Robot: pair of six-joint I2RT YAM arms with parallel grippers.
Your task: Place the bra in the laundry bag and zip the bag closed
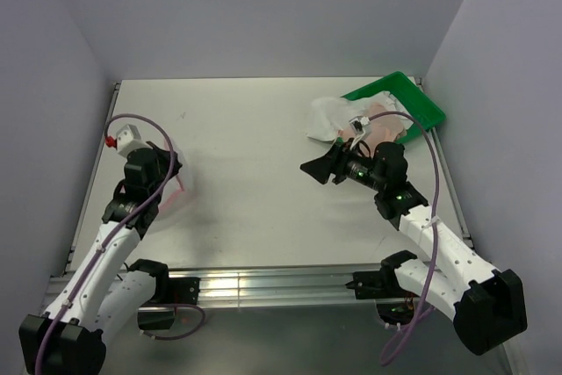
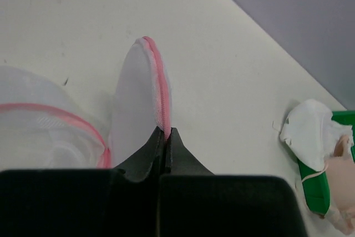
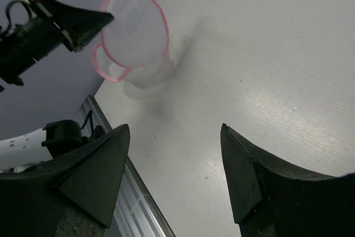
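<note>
Pinching the pink zipper rim w/ both fingers pressed together, the L gripper shows no gap between its tips. It grips the edge of the bag's round mesh flap, which stands upright just past the fingertips. The rest of the bag, see-through white mesh w/ the same pink rim, bulges just left of the gripper. From the R wrist view the bag's mouth is unzipped, flap and body parted like two rings. Can't tell whether the bag's underside touches the table. From the top view the bag sits at the near-left of the table, tucked by the L arm.

R gripper is spread wide w/ nothing between the fingers and nothing touching them. It hangs over bare table on the right side, tips pointing left toward the bag, well apart from it.

Bra lies far right, just beyond the R gripper: a crumpled white part on the table and a pale pink part next to it, over the edge of the green tray. Tray sits in the far-right corner. A small pale tag-like bit on the bra is too small to read. Bra and bag are well apart, on opposite sides of the table.
</note>
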